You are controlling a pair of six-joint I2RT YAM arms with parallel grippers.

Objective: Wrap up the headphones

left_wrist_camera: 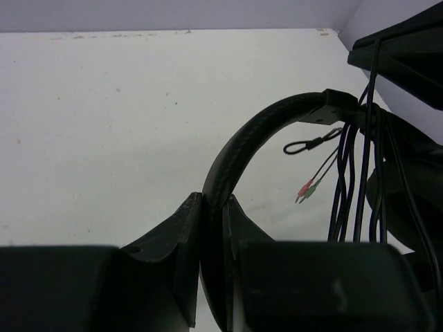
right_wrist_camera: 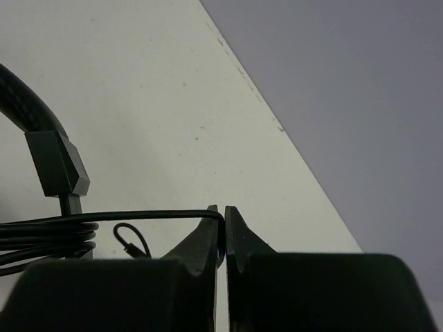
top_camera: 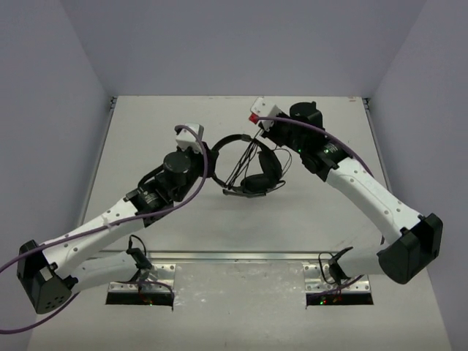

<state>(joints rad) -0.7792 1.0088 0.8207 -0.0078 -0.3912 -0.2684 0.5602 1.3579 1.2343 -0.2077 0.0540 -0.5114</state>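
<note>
The black headphones (top_camera: pixel 257 174) are held up over the middle of the table. My left gripper (top_camera: pixel 208 152) is shut on the arched headband (left_wrist_camera: pixel 239 149), which runs up from between its fingers (left_wrist_camera: pixel 181 228). My right gripper (top_camera: pixel 261 130) is shut on the thin black cable (right_wrist_camera: pixel 138 215), pinched at the fingertips (right_wrist_camera: pixel 210 225). Several turns of cable (left_wrist_camera: pixel 360 173) hang across the headband near the earcups (top_camera: pixel 268 162). The pink and green plugs (left_wrist_camera: pixel 306 189) dangle free below the headband. The boom mic (top_camera: pixel 235 191) points down left.
The white table (top_camera: pixel 146 124) has grey walls on three sides; its far right edge (right_wrist_camera: pixel 256 97) shows in the right wrist view. Purple robot cables (top_camera: pixel 344 142) run along both arms. Metal mounting brackets (top_camera: pixel 139 289) sit at the near edge.
</note>
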